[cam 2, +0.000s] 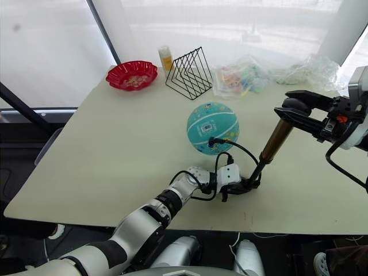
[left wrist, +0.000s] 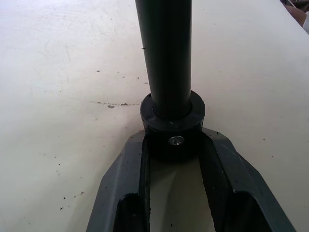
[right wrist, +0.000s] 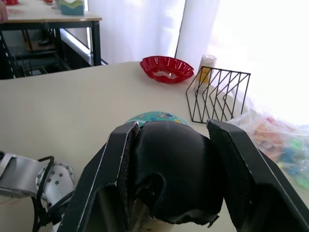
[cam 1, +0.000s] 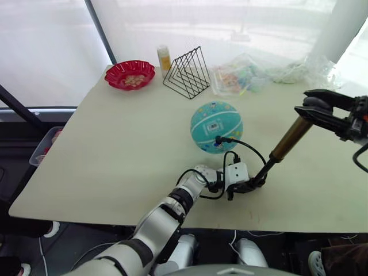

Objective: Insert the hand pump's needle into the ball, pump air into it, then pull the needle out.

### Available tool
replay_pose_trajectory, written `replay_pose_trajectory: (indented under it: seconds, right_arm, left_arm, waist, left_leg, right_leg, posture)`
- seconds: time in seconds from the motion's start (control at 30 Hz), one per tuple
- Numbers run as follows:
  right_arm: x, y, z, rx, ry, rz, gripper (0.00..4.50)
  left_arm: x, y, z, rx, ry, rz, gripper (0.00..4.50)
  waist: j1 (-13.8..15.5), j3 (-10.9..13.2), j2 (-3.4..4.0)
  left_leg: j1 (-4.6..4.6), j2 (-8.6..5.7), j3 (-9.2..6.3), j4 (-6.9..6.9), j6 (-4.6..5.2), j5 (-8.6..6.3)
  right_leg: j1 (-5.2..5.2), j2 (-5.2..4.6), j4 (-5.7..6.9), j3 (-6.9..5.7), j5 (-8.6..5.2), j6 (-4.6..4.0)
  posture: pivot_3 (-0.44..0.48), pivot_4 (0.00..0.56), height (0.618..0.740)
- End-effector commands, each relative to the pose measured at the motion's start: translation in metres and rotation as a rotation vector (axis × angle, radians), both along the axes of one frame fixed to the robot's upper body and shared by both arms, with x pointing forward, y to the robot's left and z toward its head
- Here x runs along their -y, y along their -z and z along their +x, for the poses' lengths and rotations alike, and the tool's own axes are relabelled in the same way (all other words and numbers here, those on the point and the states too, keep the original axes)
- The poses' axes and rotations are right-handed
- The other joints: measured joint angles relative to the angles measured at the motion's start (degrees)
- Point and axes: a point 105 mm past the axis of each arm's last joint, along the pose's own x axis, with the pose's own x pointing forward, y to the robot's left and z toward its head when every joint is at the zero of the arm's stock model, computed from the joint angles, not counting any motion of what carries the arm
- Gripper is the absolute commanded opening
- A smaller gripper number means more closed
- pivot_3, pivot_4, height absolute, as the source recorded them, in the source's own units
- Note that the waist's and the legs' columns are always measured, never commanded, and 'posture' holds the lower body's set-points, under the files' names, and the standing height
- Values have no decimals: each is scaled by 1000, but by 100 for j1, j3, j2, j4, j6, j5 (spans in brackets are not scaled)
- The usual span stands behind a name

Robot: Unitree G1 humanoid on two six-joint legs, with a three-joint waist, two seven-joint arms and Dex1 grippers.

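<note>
**Pumping stage: hose joined to the ball, both tools on the pump**

The ball (cam 1: 216, 126) sits round and full-looking near the middle of the desk (cam 1: 115, 149), with the black hose (cam 1: 244, 145) arching from its near side down to the foot of the hand pump (cam 1: 283, 146). The needle itself is too small to make out, but the hose end meets the ball's skin, so insertion looks done. What remains, by my judgement, is any further pumping and then drawing the needle out.

The pump leans steeply, its base on the desk just beside the ball and its top tilted away to the robot's right. The left tool (cam 1: 244, 185) is clenched on the pump's black base cap (left wrist: 172, 125), pinning it to the desk; the wrist view shows the cap wedged between both fingers. The right tool (cam 1: 313, 111) is clamped around the black handle (right wrist: 176, 169) at the top, held well above the desk.

A red bowl (cam 1: 130, 74) and a wire rack (cam 1: 187, 73) stand at the far edge, well apart from the work.
</note>
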Motion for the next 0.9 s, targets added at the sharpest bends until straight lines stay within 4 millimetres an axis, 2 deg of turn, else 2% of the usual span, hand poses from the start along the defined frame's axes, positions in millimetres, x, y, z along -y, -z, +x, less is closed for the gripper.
replay_pose_trajectory:
  seconds: [0.03, 0.1, 0.2, 0.3, 0.43, 0.5, 0.57, 0.7, 0.77, 0.9]
  right_arm:
    - [9, -10, -11, 113, 51, -4, 1897]
    - [7, 7, -10, 71, 55, 2, 1897]
    - [-2, 50, -9, -25, 45, -37, 1897]
    - [-23, 100, -4, -103, 35, -6, 1897]
    - [-28, 131, 1, -126, 59, 11, 1897]
    - [-30, 152, 1, -152, 62, -34, 1897]
    - [-33, 166, 0, -165, 61, -51, 1897]
    - [-36, 174, 4, -148, 67, -60, 1897]
    - [-38, 164, 6, -120, 56, -43, 1897]
    - [-36, 119, 5, -52, -1, 2, 1897]
  left_arm:
    - [-42, 70, -31, -182, -22, 272, 1070]
    - [-42, 70, -31, -182, -21, 273, 1070]
    - [-44, 70, -31, -181, -22, 274, 1070]
    - [-45, 70, -30, -178, -28, 271, 1070]
    - [-45, 69, -29, -176, -29, 269, 1070]
    - [-45, 70, -29, -175, -29, 269, 1070]
    - [-44, 69, -29, -174, -31, 268, 1070]
    - [-44, 68, -27, -172, -34, 267, 1070]
    - [-43, 68, -27, -171, -36, 267, 1070]
    - [-42, 67, -26, -170, -44, 264, 1070]
  waist:
    - [12, -3, -11]
    - [8, -8, -17]
    - [-10, -31, -41]
    - [-74, -74, -87]
    - [-133, -87, -76]
    - [-138, -101, -71]
    - [-139, -113, -68]
    - [-136, -114, -64]
    - [-136, -116, -45]
    - [-127, -94, -13]
  left_leg:
    - [-1, 0, -1, 0, 0, 0]
    - [4, 0, -2, -1, 0, 0]
    - [14, 2, 0, -1, 0, -1]
    - [35, 18, -9, -14, -3, -1]
    - [50, 16, -18, -12, -5, -1]
    - [56, 16, -23, -18, -5, -2]
    - [58, 16, -26, -20, -4, -1]
    - [59, 15, -31, -21, -4, -1]
    - [59, 15, -37, -21, -5, -1]
    - [57, 16, -46, -19, -5, -1]
  right_leg:
    - [0, 0, -1, -1, 0, 0]
    - [3, 1, -2, -2, -1, 0]
    - [7, 4, 1, 0, -1, 1]
    - [17, 22, 3, 0, -1, 2]
    - [30, 23, 6, 0, -2, 1]
    - [33, 27, 6, 0, -2, 1]
    - [32, 31, 6, 1, -2, 0]
    - [32, 35, 6, 5, -2, -1]
    - [32, 40, 6, 6, -2, -1]
    - [32, 47, 6, 8, -2, -2]
  posture:
    - [0, 150, 740]
    - [0, 150, 740]
    - [0, 150, 740]
    - [0, 150, 740]
    - [0, 150, 740]
    - [0, 150, 740]
    - [0, 150, 740]
    - [0, 150, 740]
    - [0, 150, 740]
    - [0, 150, 740]
